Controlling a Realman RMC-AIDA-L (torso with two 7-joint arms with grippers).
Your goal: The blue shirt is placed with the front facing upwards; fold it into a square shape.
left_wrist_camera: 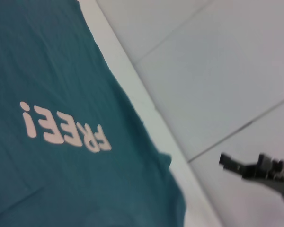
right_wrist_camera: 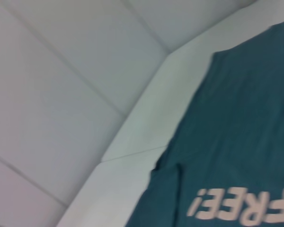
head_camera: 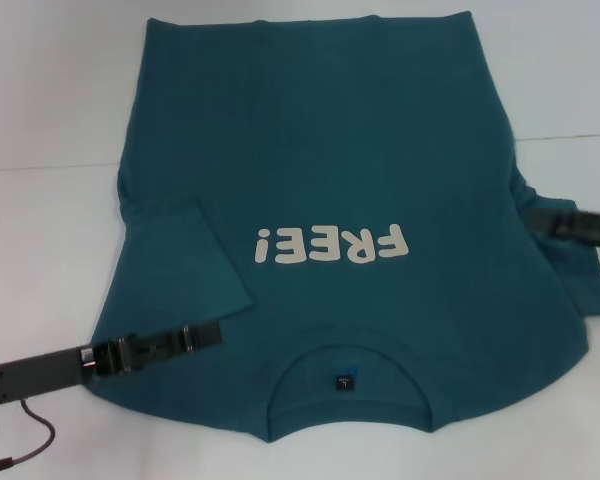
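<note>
Spread flat on the white counter (head_camera: 50,90): the large dark teal-blue short-sleeved cotton T-shirt (head_camera: 320,150), front up, white "FREE!" print (head_camera: 332,244) reading upside down from the head view, collar and small dark neck label (head_camera: 346,381) nearest the robot. One sleeve already folded inward over the body, lying just beyond the left tool (head_camera: 205,334); probably the first narrowing fold toward a square. Other sleeve still out to the side, under and around the right tool (head_camera: 542,224).

Left tool: low over the shoulder area beside the folded sleeve, reaching in from the shirt's edge toward the collar; fingers wide apart, not pinching cloth but merely held above it. Likely positioned here to press or release the fold just made.

Right tool: at the opposite sleeve, where the cloth bunches; seemingly placed to take that sleeve and mirror the fold. Cannot tell whether its fingers stand apart or together. Visible too, farther off, in the left wrist view (left_wrist_camera: 236,165), past the shirt's edge.

Fold judged early: body at full width, hem not yet brought up.
</note>
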